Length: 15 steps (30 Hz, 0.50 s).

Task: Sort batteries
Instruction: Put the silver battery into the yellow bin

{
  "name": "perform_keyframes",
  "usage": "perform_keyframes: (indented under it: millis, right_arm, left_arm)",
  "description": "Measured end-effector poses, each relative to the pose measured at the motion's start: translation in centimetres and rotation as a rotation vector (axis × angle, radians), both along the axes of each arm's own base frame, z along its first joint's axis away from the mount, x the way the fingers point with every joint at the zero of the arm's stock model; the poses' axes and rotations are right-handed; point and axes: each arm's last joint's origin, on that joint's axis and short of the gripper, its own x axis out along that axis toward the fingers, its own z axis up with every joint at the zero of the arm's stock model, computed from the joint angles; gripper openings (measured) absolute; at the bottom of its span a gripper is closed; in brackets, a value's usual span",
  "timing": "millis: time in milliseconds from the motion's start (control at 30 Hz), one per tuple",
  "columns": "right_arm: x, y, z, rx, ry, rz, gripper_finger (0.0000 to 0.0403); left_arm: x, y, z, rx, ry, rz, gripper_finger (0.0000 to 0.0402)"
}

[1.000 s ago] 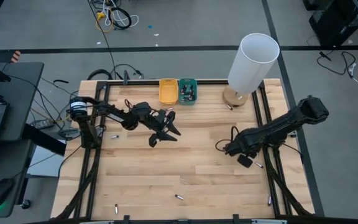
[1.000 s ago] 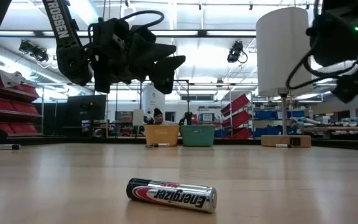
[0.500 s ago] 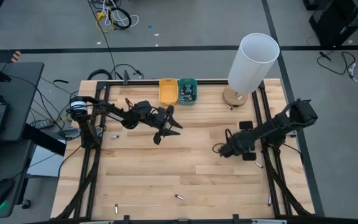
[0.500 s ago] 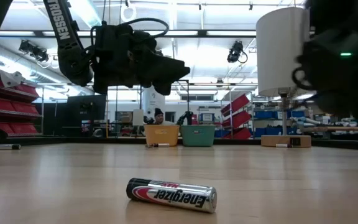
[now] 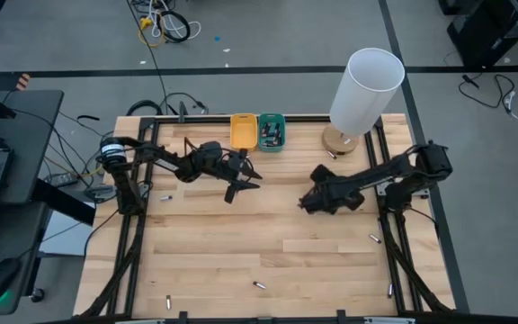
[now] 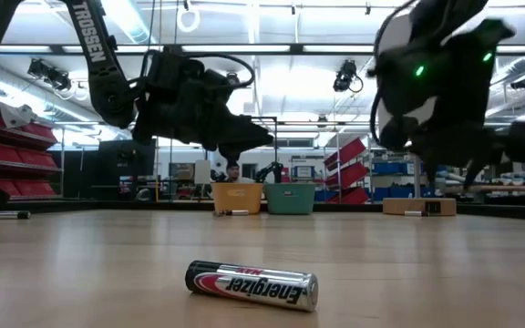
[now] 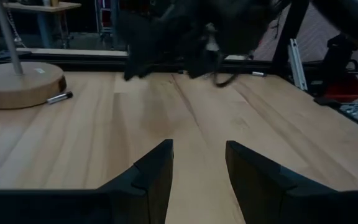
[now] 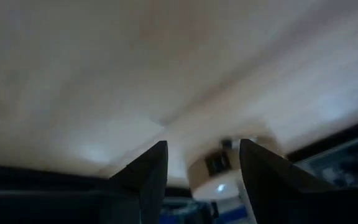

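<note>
Landmark: I take the white lamp (image 5: 364, 90) on its round wooden base (image 5: 339, 139), at the table's far right corner.
Left gripper (image 5: 241, 180): I see it raised over the table well to the left of the lamp, just in front of the yellow tray (image 5: 243, 131). Its fingers (image 7: 154, 171) stand apart with bare wood between them; nothing is held.
Right gripper (image 5: 308, 200): I see it in front of the lamp and a little to its left. Its fingers (image 8: 151, 171) are parted with nothing between them.
Trays: the yellow tray and teal tray (image 5: 272, 132) sit side by side left of the lamp, at the far edge.
Batteries: some lie in the teal tray. One (image 5: 332, 155) lies just beside the lamp base. One (image 5: 375, 238) lies near the right rail. Three lie along the near edge, far from the lamp (image 5: 260, 285) (image 5: 168, 301) (image 5: 389, 290). One (image 5: 165, 196) is near the left rail.
Close battery: the low view shows an Energizer cell (image 6: 252, 284) lying on its side.
</note>
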Motion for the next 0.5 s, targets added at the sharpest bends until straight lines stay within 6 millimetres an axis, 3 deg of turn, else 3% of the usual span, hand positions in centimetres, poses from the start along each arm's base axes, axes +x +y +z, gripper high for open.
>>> perform_keyframes:
  millis: [200, 500]
  right_arm:
    - [-0.8, -3.3, -1.3, 0.009, 0.068, -0.066, 0.0196]
    - [-1.1, -6.1, -1.7, 0.029, 0.054, -0.150, 0.0269]
  left_arm:
    - [-0.3, 0.8, -0.1, 0.029, 0.003, 0.019, 0.0162]
    - [-1.2, 2.9, -0.8, 0.022, 0.071, 0.093, 0.0162]
